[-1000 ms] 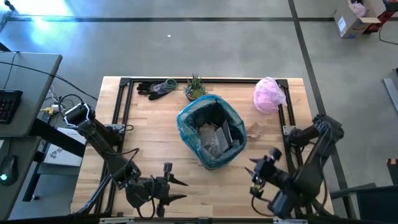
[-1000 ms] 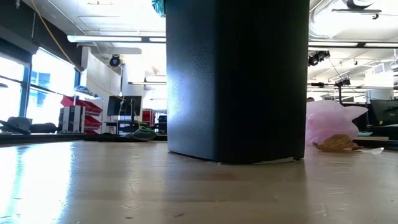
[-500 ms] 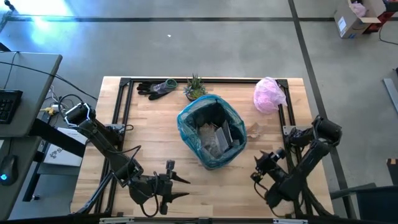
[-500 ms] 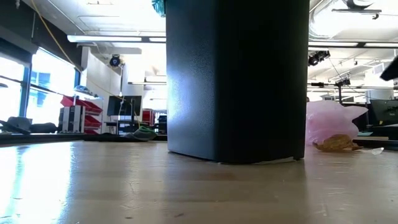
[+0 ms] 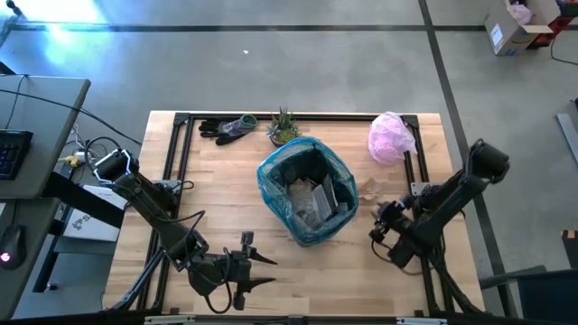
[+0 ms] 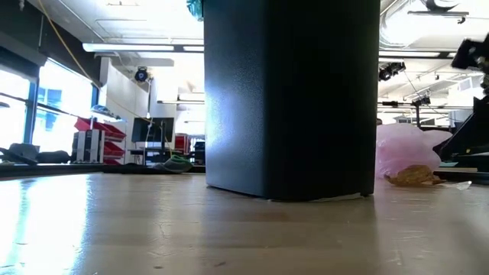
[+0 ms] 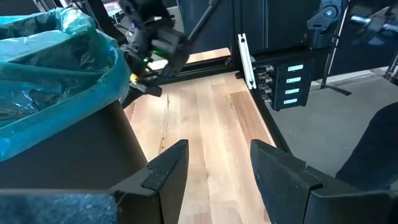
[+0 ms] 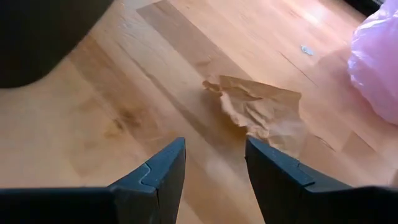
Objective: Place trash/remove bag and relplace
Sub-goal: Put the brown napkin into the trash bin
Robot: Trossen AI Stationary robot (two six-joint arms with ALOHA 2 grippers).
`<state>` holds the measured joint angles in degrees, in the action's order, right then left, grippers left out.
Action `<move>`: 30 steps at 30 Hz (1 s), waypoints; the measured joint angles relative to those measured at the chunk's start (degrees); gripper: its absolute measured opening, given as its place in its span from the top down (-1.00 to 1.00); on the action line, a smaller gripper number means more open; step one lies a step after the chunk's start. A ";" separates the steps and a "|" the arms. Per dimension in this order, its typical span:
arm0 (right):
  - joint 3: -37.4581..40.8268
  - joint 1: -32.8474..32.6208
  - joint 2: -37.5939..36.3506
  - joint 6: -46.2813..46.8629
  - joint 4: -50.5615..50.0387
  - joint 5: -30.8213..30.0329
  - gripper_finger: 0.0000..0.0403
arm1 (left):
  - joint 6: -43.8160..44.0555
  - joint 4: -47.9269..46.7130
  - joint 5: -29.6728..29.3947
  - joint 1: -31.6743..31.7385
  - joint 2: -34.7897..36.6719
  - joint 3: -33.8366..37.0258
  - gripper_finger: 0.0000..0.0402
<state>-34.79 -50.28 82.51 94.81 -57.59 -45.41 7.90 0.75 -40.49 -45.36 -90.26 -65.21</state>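
1. Right arm has swung back toward the table's right edge since the earlier frame; right gripper (image 5: 377,226) now sits lower right of the bin, nearer the brown scrap. Left arm barely shifted.
2. Left gripper (image 5: 257,271) hovers at the front of the table (image 5: 217,185), left of centre, fingers apart, holding nothing.
3. Dark gloves (image 5: 226,128) and small green plant (image 5: 284,125) lie at the back edge.
4. Bin (image 6: 290,99) stands mid-table, lined with the teal bag (image 5: 275,176) folded over its rim; trash (image 5: 316,200) lies inside.
5. Crumpled brown paper scrap (image 8: 264,112) lies on the wood right of the bin, just ahead of the right gripper's parted, empty fingers (image 8: 161,171).
6. Pink bag (image 5: 390,137) sits at the back right corner.
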 joint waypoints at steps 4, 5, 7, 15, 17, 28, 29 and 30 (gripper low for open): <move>6.80 2.58 -7.38 -6.50 9.05 -1.07 0.24 | 0.47 0.00 -0.02 -0.02 0.00 0.00 0.21; 8.68 3.41 -9.28 -9.08 12.81 -1.08 0.23 | 0.48 0.00 -0.02 -0.02 0.00 0.00 0.21; 12.01 5.53 -12.40 -14.39 19.53 -0.56 0.21 | 0.48 0.00 -0.02 -0.02 0.01 0.00 0.21; 14.25 15.35 -16.84 -29.59 24.52 1.03 -0.07 | 0.51 -0.04 0.43 -0.02 0.01 0.00 0.21; 14.24 18.06 -16.86 -33.29 25.02 2.08 -0.11 | 0.50 -0.07 0.79 -0.02 0.02 0.00 0.21; 14.28 32.39 -16.84 -47.92 28.94 11.30 -0.02 | 0.50 -0.05 0.92 0.35 0.02 0.00 0.21; 14.28 33.57 -16.82 -48.94 29.58 12.33 0.01 | 0.50 -0.04 0.92 0.35 0.02 0.00 0.21; 14.28 34.66 -16.77 -50.16 30.57 13.80 0.05 | 0.50 -0.02 0.92 0.35 0.02 0.00 0.21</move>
<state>-20.51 -15.62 65.74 44.65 -27.02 -31.61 8.40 0.73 -39.57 -45.01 -90.24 -65.21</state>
